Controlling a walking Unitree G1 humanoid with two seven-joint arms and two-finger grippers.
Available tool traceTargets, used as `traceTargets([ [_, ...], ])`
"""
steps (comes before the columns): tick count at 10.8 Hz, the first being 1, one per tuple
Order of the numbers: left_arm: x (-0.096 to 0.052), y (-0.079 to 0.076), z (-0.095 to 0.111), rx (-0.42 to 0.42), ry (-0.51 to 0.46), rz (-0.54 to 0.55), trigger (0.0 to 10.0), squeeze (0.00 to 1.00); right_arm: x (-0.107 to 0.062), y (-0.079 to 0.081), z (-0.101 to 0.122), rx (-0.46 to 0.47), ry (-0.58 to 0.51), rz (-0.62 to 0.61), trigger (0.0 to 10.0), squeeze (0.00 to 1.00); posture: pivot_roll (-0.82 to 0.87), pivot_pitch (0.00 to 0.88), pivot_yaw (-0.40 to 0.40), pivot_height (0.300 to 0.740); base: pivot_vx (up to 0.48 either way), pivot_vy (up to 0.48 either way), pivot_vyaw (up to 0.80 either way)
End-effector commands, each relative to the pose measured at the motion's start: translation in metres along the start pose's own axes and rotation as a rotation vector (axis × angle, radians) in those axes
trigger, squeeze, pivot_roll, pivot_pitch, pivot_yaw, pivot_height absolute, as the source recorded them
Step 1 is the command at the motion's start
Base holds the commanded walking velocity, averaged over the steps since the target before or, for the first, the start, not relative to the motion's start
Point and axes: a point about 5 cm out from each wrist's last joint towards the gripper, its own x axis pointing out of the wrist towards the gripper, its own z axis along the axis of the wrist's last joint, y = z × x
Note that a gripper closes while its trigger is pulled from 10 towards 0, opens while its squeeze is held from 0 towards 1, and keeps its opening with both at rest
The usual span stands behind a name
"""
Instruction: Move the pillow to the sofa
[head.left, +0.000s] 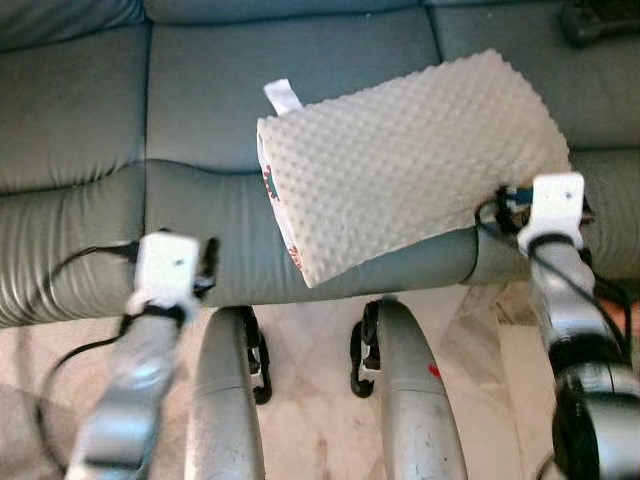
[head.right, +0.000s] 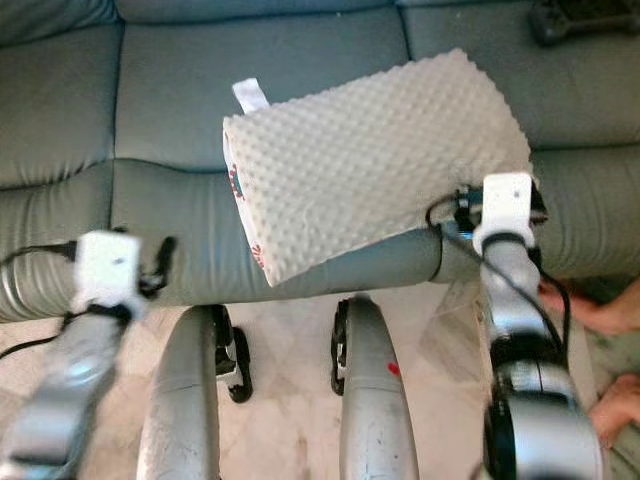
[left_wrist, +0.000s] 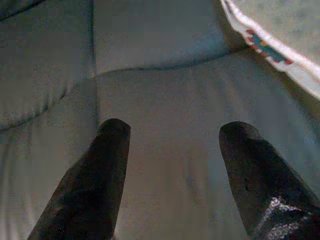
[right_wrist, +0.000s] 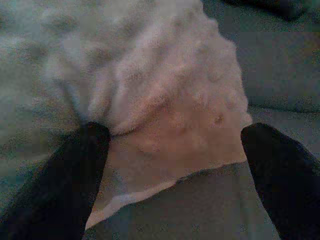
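Note:
A cream, bumpy-textured pillow (head.left: 400, 160) with a white tag lies tilted on the grey sofa's seat cushion (head.left: 190, 110), its lower corner overhanging the front edge. My right gripper (right_wrist: 175, 145) is open at the pillow's right end (right_wrist: 165, 75), fingers spread wide on either side of the pillow's edge without closing on it. My left gripper (left_wrist: 175, 150) is open over the bare sofa seat to the pillow's left, with the pillow's patterned trim (left_wrist: 270, 47) off to one side.
A dark object (head.left: 600, 20) rests on the sofa at the far right. My two legs (head.left: 310, 400) stand on pale tiled floor against the sofa front. A person's bare feet (head.right: 610, 350) are on the floor at the right.

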Motion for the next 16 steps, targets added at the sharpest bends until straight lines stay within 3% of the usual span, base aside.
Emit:
traceTargets([
  [1,-0.007,0.003,-0.007,0.012,0.045,-0.001,10.0,0.0,-0.004,0.001,-0.017,0.025,0.076,0.016,10.0,1.0,0.1,0.548,0.034,0.633,0.0,0.0,0.0],
  [5,-0.009,-0.001,-0.002,0.015,0.065,-0.024,10.0,0.0,0.011,0.053,0.012,0.271,0.062,0.263,10.0,1.0,0.11,0.563,0.039,0.633,0.0,0.0,0.0],
  [7,-0.007,-0.004,0.0,0.008,0.067,-0.032,10.0,0.0,0.01,0.075,0.018,0.317,0.045,0.335,10.0,1.0,0.1,0.561,0.038,0.633,0.0,0.0,0.0],
  [10,-0.004,-0.01,0.001,0.0,0.067,-0.041,10.0,0.0,0.009,0.09,0.028,0.439,0.015,0.41,10.0,1.0,0.08,0.555,0.033,0.633,0.0,0.0,0.0],
  [11,-0.002,-0.013,0.001,-0.004,0.066,-0.047,10.0,0.0,0.009,0.097,0.036,0.532,-0.006,0.448,10.0,1.0,0.08,0.553,0.031,0.633,0.0,0.0,0.0],
  [13,0.001,-0.015,0.002,-0.009,0.062,-0.049,10.0,0.0,0.007,0.108,0.041,0.554,-0.013,0.487,10.0,1.0,0.07,0.548,0.03,0.633,0.0,0.0,0.0],
  [16,0.004,-0.015,0.003,-0.009,0.056,-0.043,10.0,0.0,0.0,0.128,0.048,0.67,-0.03,0.57,10.0,1.0,0.06,0.535,0.024,0.633,0.0,0.0,0.0],
])
